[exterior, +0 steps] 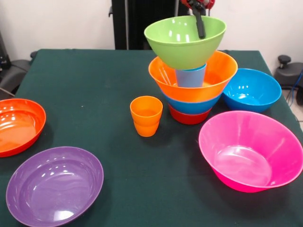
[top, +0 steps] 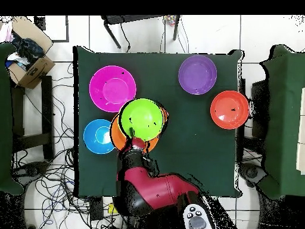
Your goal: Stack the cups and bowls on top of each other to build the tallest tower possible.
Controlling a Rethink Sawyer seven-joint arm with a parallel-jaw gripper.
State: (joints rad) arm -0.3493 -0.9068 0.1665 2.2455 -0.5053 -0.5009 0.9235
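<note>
Glossy round purple bowl point(exterior: 54, 185) nearest; hand point(exterior: 200, 23) grips lime bowl point(exterior: 184, 40) rim.

No readable text, label or number anywhere.

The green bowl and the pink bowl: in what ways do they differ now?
The green bowl is held over the tower, above a light blue cup; the pink bowl rests on the table. The green bowl looks smaller than the pink bowl. The gripper reaches into the green bowl; the pink bowl is untouched. Both are upright, glossy and empty.
</note>
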